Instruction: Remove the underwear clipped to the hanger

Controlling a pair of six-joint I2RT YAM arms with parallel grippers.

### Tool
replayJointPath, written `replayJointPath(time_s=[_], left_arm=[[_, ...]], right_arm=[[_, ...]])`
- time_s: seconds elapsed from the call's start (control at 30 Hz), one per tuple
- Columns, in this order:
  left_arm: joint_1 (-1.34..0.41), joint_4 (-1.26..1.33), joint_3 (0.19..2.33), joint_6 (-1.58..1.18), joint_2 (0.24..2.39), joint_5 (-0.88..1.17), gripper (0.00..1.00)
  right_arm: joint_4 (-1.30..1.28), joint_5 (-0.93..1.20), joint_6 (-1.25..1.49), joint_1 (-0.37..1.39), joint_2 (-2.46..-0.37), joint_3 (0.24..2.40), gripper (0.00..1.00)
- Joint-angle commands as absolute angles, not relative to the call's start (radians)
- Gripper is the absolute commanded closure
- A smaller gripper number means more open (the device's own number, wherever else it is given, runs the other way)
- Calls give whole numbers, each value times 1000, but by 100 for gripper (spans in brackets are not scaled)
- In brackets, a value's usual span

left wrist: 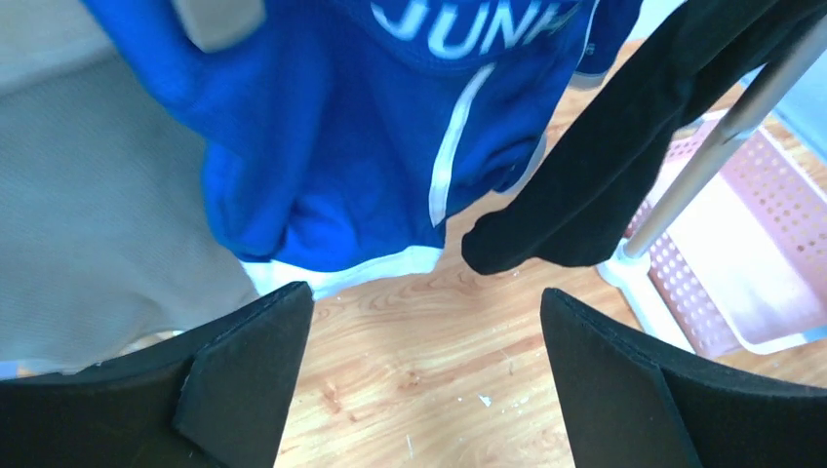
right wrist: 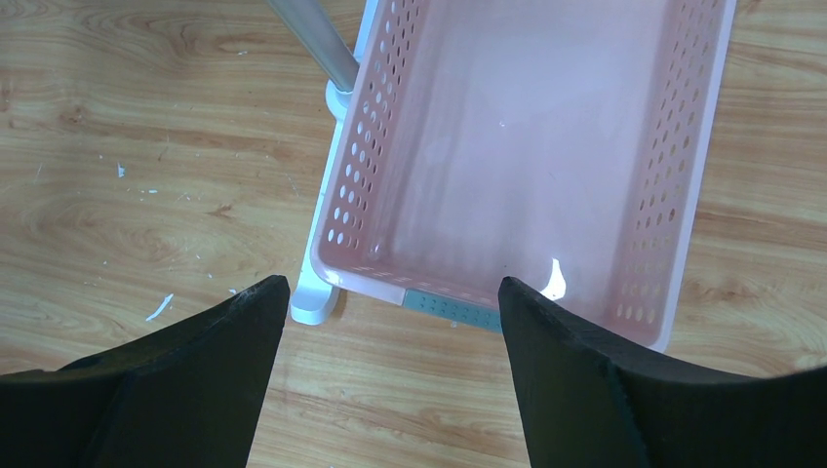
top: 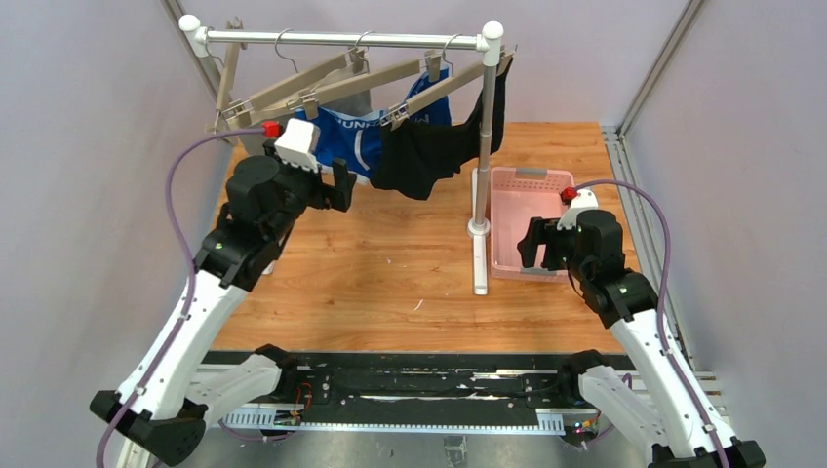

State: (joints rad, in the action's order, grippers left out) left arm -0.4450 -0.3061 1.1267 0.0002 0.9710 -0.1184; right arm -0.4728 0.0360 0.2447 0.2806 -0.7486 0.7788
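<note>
Three briefs hang clipped to beige hangers point(top: 332, 83) on a white rail point(top: 341, 39). The blue briefs point(top: 353, 136) with white lettering hang in the middle, the black briefs point(top: 434, 151) to their right. The grey briefs point(left wrist: 88, 205) fill the left of the left wrist view, beside the blue point(left wrist: 341, 146) and the black point(left wrist: 605, 166). My left gripper point(top: 341, 185) is open and empty, just in front of and below the blue briefs point(left wrist: 426, 302). My right gripper point(top: 541, 244) is open and empty at the near edge of the pink basket point(top: 507, 249).
The rack's white post point(top: 480, 156) stands on a foot point(top: 480, 263) beside the basket's left side. The pink perforated basket point(right wrist: 683, 146) holds nothing I can see. The wooden table point(top: 390, 283) lies below. Purple walls close in on both sides.
</note>
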Motion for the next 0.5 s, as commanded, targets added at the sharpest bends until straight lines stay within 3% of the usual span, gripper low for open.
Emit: replayJointPath(time_s=[0.0,0.17,0.33,0.47], left_arm=[[-449,-606,1312,17,940,-57,2],[-448,-784,1629,68,986,-115,2],[-447,-1014,2021,141,1222,-336,2],[-399,-1027,2145,152,1325,-350,2]], right_arm=[[-447,61,263,293,-728,769,19],[-446,63,255,292,-709,774,19],[-449,66,251,293,-687,777,19],[-471,61,239,293,-673,788,19]])
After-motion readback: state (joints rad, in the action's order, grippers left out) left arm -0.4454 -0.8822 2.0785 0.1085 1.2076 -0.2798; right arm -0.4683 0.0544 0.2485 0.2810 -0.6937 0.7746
